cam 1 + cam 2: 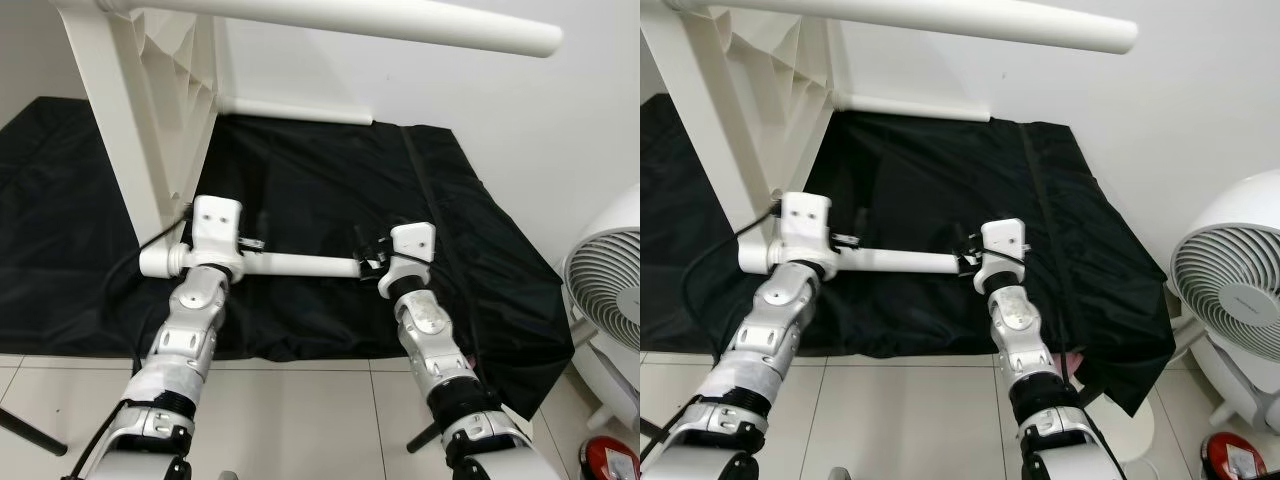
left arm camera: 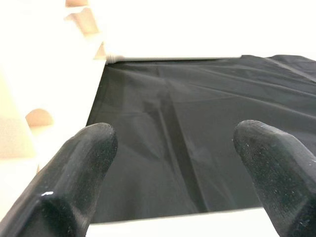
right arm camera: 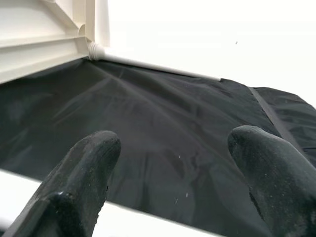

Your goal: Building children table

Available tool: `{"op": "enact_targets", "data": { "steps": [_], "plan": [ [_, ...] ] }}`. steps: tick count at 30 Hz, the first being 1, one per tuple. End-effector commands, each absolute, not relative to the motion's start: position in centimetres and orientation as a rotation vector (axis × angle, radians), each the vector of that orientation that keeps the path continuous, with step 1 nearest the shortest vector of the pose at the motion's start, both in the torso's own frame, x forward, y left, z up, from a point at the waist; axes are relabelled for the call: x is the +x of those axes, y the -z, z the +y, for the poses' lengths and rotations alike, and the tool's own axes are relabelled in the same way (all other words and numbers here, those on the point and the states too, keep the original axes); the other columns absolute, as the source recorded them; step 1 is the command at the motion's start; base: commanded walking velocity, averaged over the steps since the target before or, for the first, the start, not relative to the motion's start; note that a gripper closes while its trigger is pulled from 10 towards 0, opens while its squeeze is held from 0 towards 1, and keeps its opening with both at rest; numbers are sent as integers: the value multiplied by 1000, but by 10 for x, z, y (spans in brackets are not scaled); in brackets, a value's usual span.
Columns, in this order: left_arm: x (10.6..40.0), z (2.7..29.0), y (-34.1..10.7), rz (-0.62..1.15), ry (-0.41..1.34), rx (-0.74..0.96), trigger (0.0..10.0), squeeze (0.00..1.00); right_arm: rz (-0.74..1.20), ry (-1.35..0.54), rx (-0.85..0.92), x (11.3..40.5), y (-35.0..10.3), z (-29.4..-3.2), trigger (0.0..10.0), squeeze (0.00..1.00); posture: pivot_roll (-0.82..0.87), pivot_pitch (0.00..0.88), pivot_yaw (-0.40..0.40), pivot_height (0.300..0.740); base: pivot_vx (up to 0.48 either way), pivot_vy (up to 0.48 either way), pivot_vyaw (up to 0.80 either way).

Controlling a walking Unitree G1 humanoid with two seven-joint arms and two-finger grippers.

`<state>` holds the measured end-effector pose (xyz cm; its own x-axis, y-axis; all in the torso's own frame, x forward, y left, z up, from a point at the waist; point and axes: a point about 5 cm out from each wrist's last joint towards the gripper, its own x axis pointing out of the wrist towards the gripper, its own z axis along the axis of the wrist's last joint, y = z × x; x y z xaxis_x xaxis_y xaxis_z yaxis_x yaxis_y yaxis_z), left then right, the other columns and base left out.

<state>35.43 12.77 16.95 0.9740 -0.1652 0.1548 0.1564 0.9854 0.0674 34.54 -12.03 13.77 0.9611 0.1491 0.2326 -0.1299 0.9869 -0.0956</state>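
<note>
On the black sheet (image 1: 330, 200) spread over a table top lies a white table, tipped on its side, w/ its top panel (image 1: 150, 120) standing upright at the sheet's far-left part. Much of the panel is cut off by the frame edge; its ribbed underside faces the sheet's middle. One white leg (image 1: 400, 20) runs across above the sheet, near the camera, its left end partly out of frame. Another leg (image 1: 295, 108) lies along the sheet's far edge, by the wall, joined to the panel's lower corner. A third white leg (image 1: 290, 265) is held level over the near part of the sheet, one end at the panel's near corner.

Left gripper (image 2: 180, 168) sits over that leg near the panel end; right gripper (image 3: 173, 173) sits over its free end. Wrist views show each pair of black fingers (image 2: 74, 173) apart, w/ the white tube crossing low between them, but contact w/ the tube isn't clear. In the head views the fingertips are hidden under the white wrist housings.

Beyond the sheet's right edge stands a white fan (image 1: 1230, 290), partly cut off; a small mark on its hub is too tiny to read. A red object (image 1: 1235, 458) sits at the frame corner, near the fan's base, mostly cropped. Pale tiles (image 1: 300, 420) lie on the near side of the sheet.
</note>
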Motion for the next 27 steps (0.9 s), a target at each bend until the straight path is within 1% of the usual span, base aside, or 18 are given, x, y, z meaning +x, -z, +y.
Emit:
{"op": "enact_targets", "data": {
  "steps": [1,6,14,27],
  "plan": [
    [356,130,-166,-148,156,47,10000,0,-214,-113,-92,345,-133,-124,10000,0,120,35,-87,740,0,0,0],
    [356,134,-162,-130,143,53,10000,0,-214,-121,-83,344,-132,-124,10000,0,118,19,-79,740,0,0,0],
    [357,131,-162,-129,155,62,10000,0,-226,-135,-73,344,-134,-120,10000,0,121,15,-78,740,0,0,0],
    [356,130,-161,-138,160,67,10000,0,-217,-139,-87,344,-133,-122,10000,0,126,12,-90,740,0,0,0]
  ]
}}
